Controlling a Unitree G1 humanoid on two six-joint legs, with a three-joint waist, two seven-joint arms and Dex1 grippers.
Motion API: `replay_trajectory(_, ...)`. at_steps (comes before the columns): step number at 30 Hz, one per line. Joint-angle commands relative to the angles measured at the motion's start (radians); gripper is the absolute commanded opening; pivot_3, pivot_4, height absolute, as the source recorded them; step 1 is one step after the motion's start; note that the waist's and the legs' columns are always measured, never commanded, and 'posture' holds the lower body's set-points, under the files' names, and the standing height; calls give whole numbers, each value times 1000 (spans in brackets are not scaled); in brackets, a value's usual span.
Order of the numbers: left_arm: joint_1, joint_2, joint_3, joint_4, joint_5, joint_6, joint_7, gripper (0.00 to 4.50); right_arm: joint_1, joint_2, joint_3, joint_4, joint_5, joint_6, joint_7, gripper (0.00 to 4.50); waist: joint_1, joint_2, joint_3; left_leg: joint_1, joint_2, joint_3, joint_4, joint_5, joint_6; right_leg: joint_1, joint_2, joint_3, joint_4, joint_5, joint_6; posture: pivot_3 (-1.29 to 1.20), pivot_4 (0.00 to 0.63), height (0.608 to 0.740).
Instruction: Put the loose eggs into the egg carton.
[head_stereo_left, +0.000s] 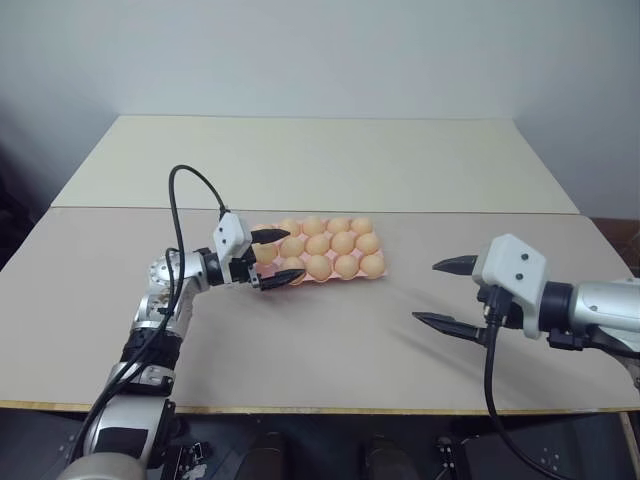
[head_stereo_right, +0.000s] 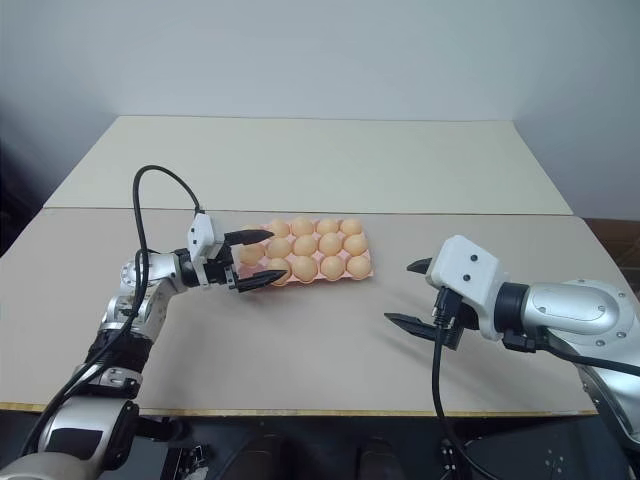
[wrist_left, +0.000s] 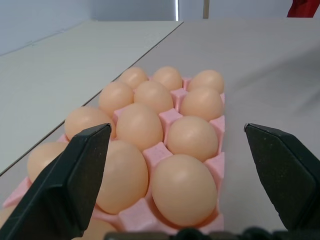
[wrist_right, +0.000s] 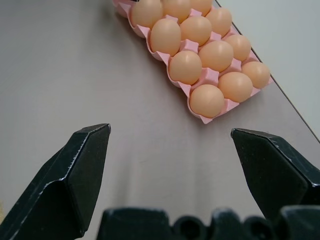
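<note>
Egg carton (head_stereo_left: 352, 275): pink tray, long axis parallel to the table's (head_stereo_left: 300, 360) front edge, near its middle; cups seemingly full of eggs (head_stereo_left: 318, 243). Left gripper (head_stereo_left: 270, 257): fingers spread, empty, level, at the carton's left end. Right gripper (head_stereo_left: 448, 292): spread, empty, well apart toward the right edge.
</note>
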Motion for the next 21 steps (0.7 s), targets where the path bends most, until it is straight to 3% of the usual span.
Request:
replay_trajectory(1,0,40,60,-83,-58,29,-14,4473,1,-8,-48,-26,12,4,-7,4500,-3,0,0,0,0,0,0,0,0,0,0,0,0,0,0,0,150,740)
replay_trajectory(4,48,106,95,-170,-88,88,-25,4473,-1,-7,-55,-29,20,7,-3,4500,-11,0,0,0,1,0,0,0,0,0,1,0,0,0,0,0,150,740)
replay_trajectory(8,188,276,163,-344,-134,179,-82,4473,-5,-20,-76,-20,43,-4,37,4500,-22,0,0,1,2,0,0,0,0,0,1,1,0,0,0,0,150,740)
replay_trajectory(14,471,501,376,-555,-179,298,-90,4473,-40,-41,-86,12,102,-34,135,4500,-17,0,0,1,4,-1,-1,0,0,1,0,0,0,0,0,0,150,740)
replay_trajectory(21,766,569,641,-738,-159,380,-63,4473,-88,-34,-32,46,94,-60,173,4500,-9,0,0,2,3,-1,-2,0,0,2,-1,-1,-1,0,0,0,150,740)
